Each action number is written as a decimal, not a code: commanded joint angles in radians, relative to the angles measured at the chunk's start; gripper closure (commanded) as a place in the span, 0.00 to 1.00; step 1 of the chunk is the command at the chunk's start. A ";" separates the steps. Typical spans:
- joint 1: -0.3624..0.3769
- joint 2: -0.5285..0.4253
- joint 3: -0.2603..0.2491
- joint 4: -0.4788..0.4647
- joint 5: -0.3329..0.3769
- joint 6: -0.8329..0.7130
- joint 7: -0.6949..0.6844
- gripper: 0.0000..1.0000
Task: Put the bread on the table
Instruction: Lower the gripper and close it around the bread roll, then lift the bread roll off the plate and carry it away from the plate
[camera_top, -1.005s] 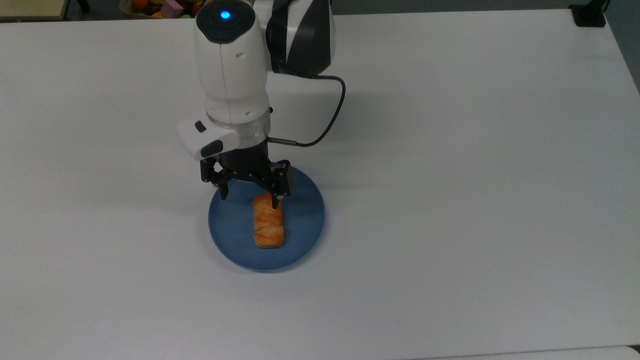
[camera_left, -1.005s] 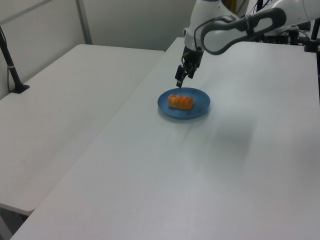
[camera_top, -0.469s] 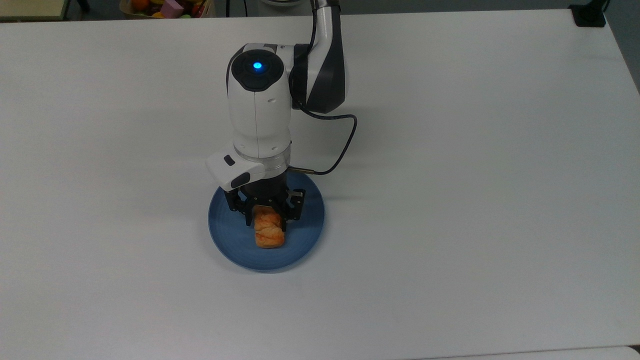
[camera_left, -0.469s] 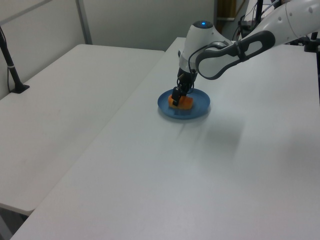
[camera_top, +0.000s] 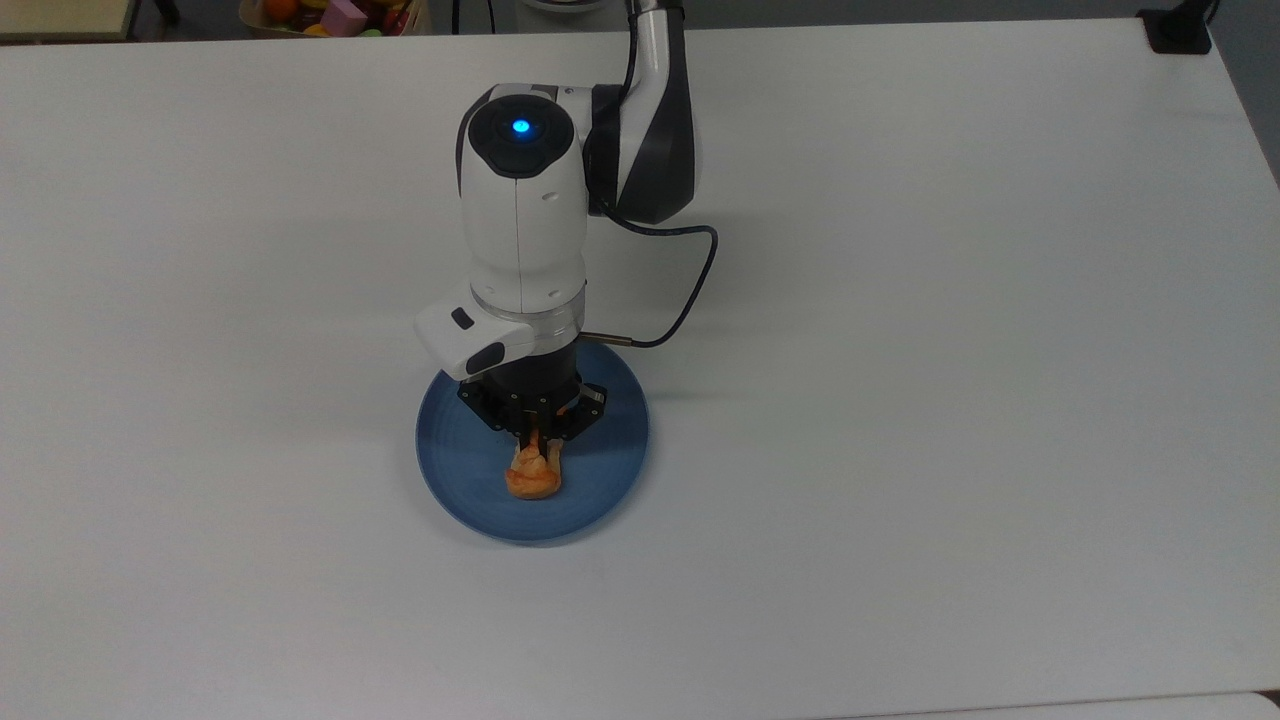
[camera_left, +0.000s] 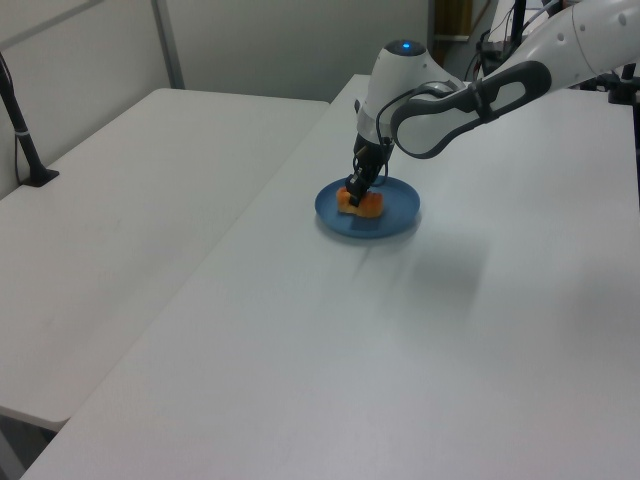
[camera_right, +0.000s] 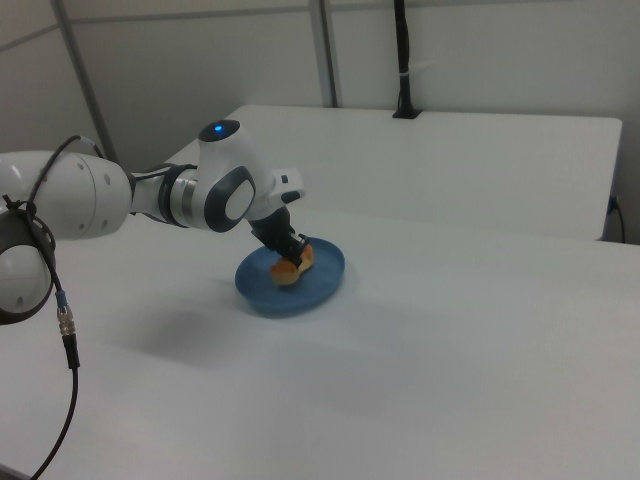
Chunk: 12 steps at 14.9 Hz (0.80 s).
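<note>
On the blue plate (camera_top: 600, 480), bread (camera_top: 533, 472) pinched tight in the closed gripper (camera_top: 535, 440), not yet lifted or moved onto the table (camera_top: 950, 350)

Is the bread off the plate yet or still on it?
Still on: the bread lies within the blue plate, pinched by the shut claw.

No readable text, label or number appears anywhere.

The plate (camera_top: 602, 470) sits on the table (camera_top: 950, 350), toward the top view's left of centre. The bread (camera_top: 533, 476) lies on the plate, the hand (camera_top: 537, 440) directly above it, pinching its middle.
</note>
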 joint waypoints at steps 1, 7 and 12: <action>0.008 -0.053 -0.006 -0.033 -0.019 0.006 0.020 1.00; -0.004 -0.259 0.005 -0.132 -0.014 -0.007 0.018 1.00; -0.015 -0.440 0.060 -0.243 -0.006 -0.028 0.020 1.00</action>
